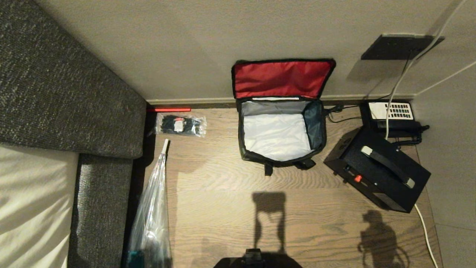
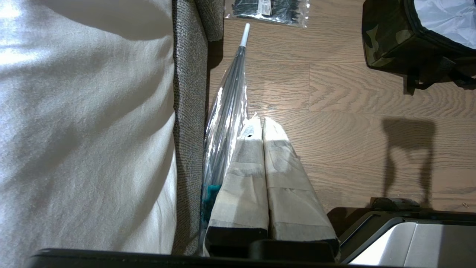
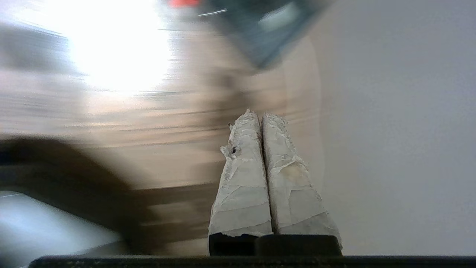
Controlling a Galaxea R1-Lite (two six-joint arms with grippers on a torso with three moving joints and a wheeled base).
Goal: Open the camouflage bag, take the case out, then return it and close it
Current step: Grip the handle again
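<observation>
Black boxy case (image 1: 377,173) on wood floor right of open camouflage fabric bag (image 1: 281,128), apart from right gripper (image 3: 261,116), taped fingers pressed together, empty.

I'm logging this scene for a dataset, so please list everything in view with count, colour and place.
bag: 1, camouflage, red lid open, empty; by the wall.
case: 1, black; floor right of bag.
phone: 1, black, white keypad; behind case.
packet of ties: 1, clear, black ties; left of bag.
umbrella: 1, clear; beside sofa.
sofa: 1, grey; left.
wall plate: 1, black; back wall, above phone.
left gripper: shut, above floor by umbrella.
right gripper: shut, empty.
</observation>
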